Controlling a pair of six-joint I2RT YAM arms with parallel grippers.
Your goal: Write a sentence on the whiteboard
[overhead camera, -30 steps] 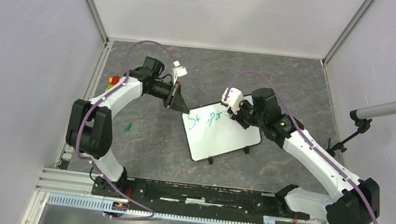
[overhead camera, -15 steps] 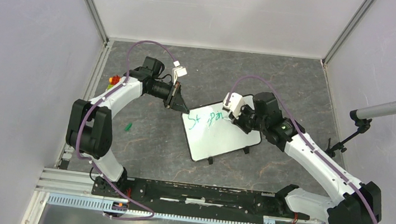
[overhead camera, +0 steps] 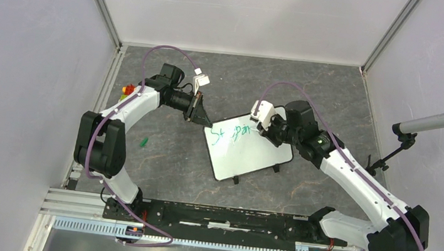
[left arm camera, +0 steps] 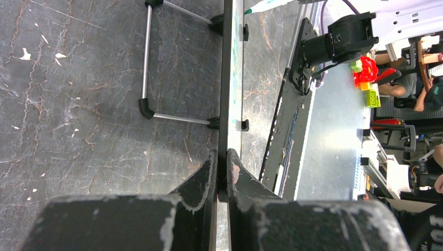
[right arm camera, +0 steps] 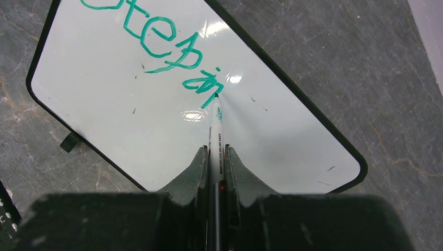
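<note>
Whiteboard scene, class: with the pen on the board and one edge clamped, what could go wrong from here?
1. The left gripper pinches the whiteboard only by its thin edge; pen pressure might twist or slide the board on its wire stand.
2. The marker, clamped in the right gripper, could slip between the fingers and distort the green sentence.

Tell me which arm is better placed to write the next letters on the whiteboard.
Right. The right gripper is shut on the marker, whose tip touches the whiteboard at the end of the sentence. The left gripper is clamped on the board's edge, steadying it.
</note>
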